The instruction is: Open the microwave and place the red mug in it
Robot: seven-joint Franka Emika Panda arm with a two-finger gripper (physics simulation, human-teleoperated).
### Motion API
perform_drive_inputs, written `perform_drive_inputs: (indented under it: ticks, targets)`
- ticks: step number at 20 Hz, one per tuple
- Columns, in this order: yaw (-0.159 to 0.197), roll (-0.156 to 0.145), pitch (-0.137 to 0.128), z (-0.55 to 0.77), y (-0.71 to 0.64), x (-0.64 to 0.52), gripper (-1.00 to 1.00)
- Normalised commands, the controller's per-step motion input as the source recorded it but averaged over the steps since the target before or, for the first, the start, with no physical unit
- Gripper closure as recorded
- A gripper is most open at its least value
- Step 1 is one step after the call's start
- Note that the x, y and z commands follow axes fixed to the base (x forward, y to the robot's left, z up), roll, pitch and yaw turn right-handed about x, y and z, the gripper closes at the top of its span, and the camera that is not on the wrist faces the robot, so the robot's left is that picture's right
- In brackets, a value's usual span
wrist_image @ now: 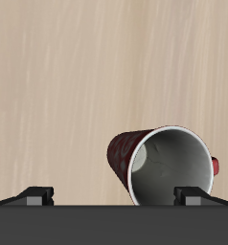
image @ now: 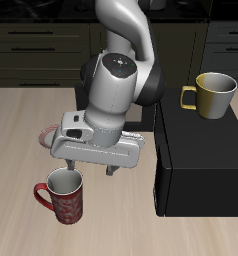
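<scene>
The red mug point(image: 63, 196) stands upright on the table near the front edge, its handle pointing away from the microwave. It also shows in the wrist view point(wrist_image: 162, 165), just below the fingers and partly between them. My gripper point(image: 111, 168) hangs open and empty a little above the mug, between the mug and the microwave point(image: 201, 165). In the wrist view the gripper point(wrist_image: 114, 196) has its fingertips point(wrist_image: 35, 195) wide apart. The microwave is a black box; I cannot make out its door or handle from here.
A yellow-olive mug point(image: 213, 93) stands on top of the microwave. A red-rimmed plate point(image: 46, 135) lies behind the gripper's body, mostly hidden. Dark cabinets run along the back.
</scene>
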Motion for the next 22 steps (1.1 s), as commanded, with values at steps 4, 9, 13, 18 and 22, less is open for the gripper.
perform_drive_inputs:
  ticks: [4, 9, 13, 18, 22]
  targets:
    - [-0.005, 0.012, 0.051, -0.28, -0.12, -0.02, -1.0]
    - [0.015, -0.006, 0.027, -0.27, -0.15, 0.01, -1.0]
    - [-0.023, -0.005, 0.033, -0.17, -0.07, 0.0, -1.0]
    - [-0.032, 0.023, 0.057, -0.35, 0.02, 0.03, -1.0]
    - [-0.046, 0.029, 0.064, -0.3, 0.06, -0.01, -1.0]
